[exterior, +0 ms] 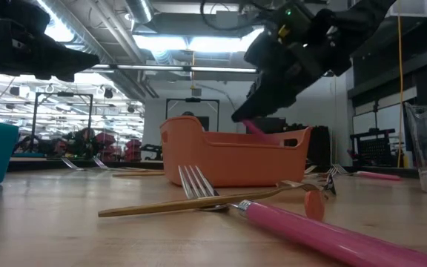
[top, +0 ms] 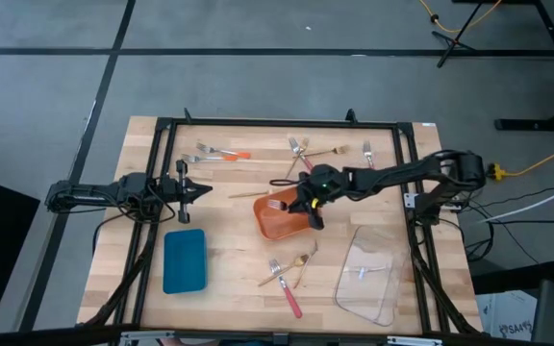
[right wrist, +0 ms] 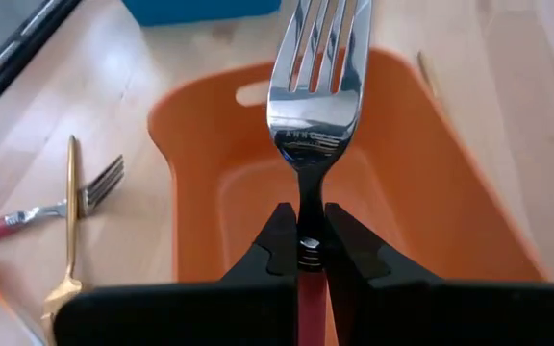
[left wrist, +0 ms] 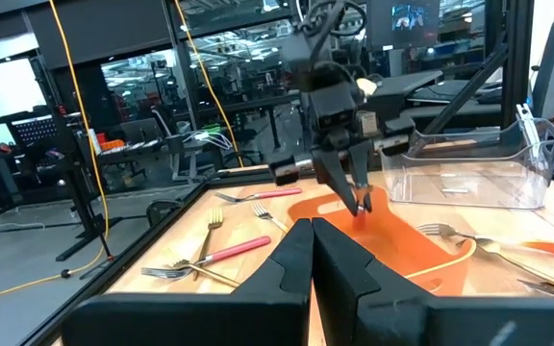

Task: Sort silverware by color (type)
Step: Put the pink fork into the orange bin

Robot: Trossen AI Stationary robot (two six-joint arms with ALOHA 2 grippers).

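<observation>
Seen from above, the right gripper (top: 306,204) hangs over the orange tray (top: 282,218) at the middle of the wooden table (top: 229,288), clenched on a pink-handled fork (top: 279,204) whose tines point toward the left arm. The left gripper (top: 198,190) waits near the table's left side, fingers pressed together on nothing. A blue tray (top: 184,259) lies just in front of it and a clear tray (top: 368,279) sits at front right. More forks lie scattered: a group along the back edge (top: 306,149), another in front of the orange tray (top: 291,274).

From table height, the right gripper (exterior: 254,104) hovers above the orange tray (exterior: 232,156). A gold fork (exterior: 191,202) and a pink handle (exterior: 325,233) lie nearest the camera.

The left wrist view looks past its closed fingers (left wrist: 296,264) at the right gripper (left wrist: 354,197) over the orange tray (left wrist: 402,240).

The right wrist view shows the fork (right wrist: 317,86) pinched at its neck, tines out over the orange tray (right wrist: 431,183).
</observation>
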